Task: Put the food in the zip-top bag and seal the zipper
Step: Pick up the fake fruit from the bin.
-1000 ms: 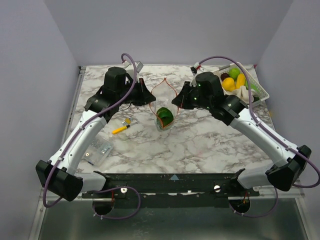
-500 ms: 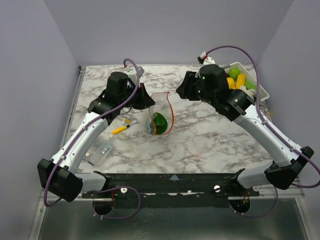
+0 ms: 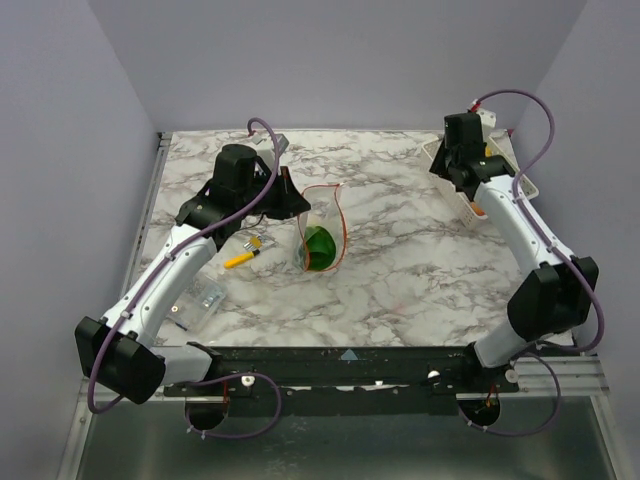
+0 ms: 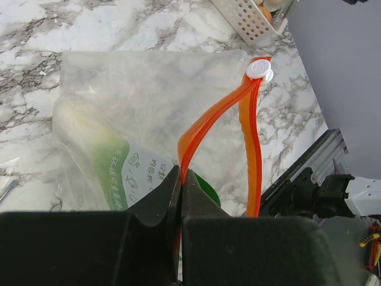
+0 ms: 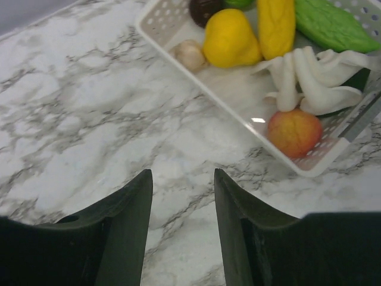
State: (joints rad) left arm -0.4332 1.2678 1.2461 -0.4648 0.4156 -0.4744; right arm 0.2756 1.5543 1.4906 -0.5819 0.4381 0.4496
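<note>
The loading step is under way, with the zipper not yet closed. The left gripper (image 4: 181,179) is clamping shut on the zipper (image 4: 205,122), pinching one lip of the strip and lifting it so the mouth is gaping in a loop. The bag (image 3: 318,235) is sitting near the middle of the table (image 3: 400,290), with one green piece (image 3: 320,246) already lying inside. The white slider (image 4: 259,69) is resting at the far end of the strip. The right gripper (image 5: 181,176) is hovering with its fingers apart and nothing between them, over bare marble just beside the left corner of the basket (image 5: 159,18) at the far right. The rest of the food is waiting there: a yellow fruit (image 5: 229,39), a peach (image 5: 292,131), a white piece (image 5: 309,71) and others. The next move probably calls for the right gripper to reach over the basket wall, close on one piece such as the yellow fruit, and carry it left to the open mouth while the left gripper is holding the lip up.
</note>
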